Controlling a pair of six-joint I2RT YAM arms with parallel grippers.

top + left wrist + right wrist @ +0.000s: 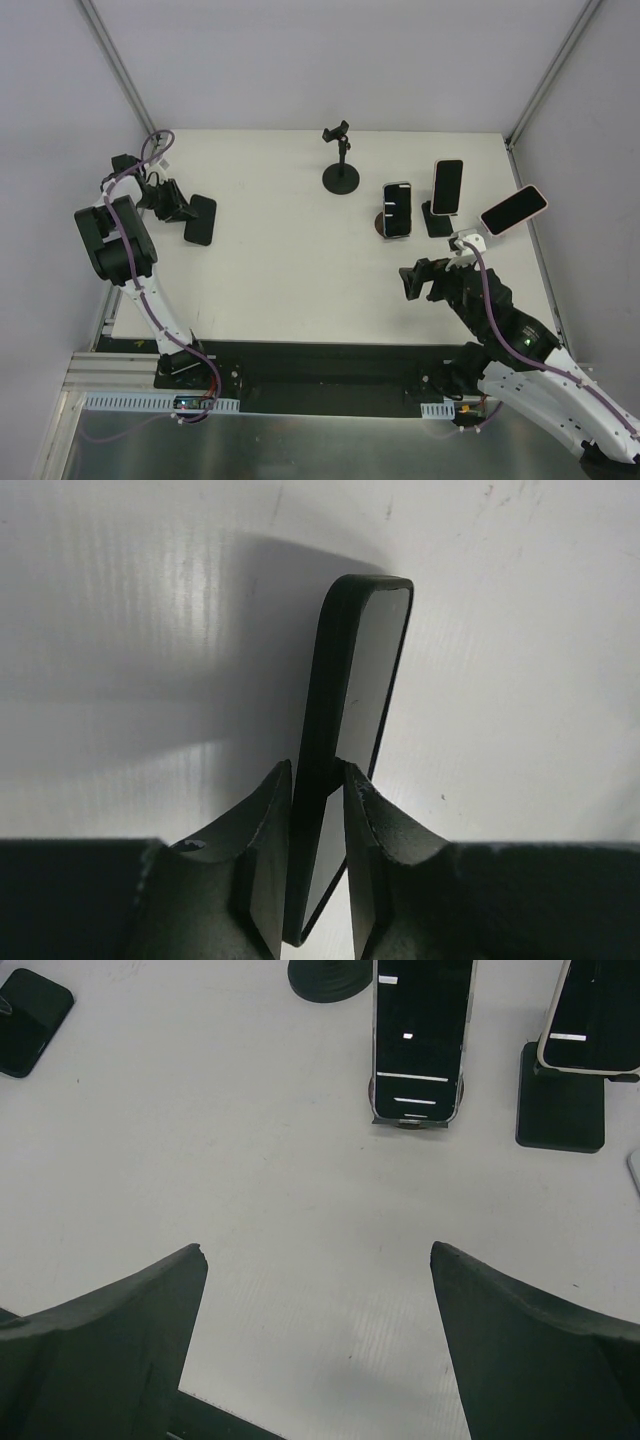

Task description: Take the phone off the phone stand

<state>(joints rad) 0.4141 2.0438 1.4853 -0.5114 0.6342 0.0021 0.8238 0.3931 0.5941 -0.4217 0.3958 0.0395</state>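
Note:
My left gripper (168,200) is shut on a black phone (201,219) at the table's far left, away from any stand. In the left wrist view the fingers (262,830) clamp the phone (352,670) across its thickness, low over the white table. An empty black clamp stand (341,160) stands at the back middle. My right gripper (421,280) is open and empty, and in its wrist view (318,1260) it hovers over bare table short of the other phones.
Three more phones rest on stands at the right: a black one (398,210) (420,1040), a second on a square-based stand (447,187) (595,1015), and a pink-cased one (514,210) near the right wall. Grey walls enclose the table.

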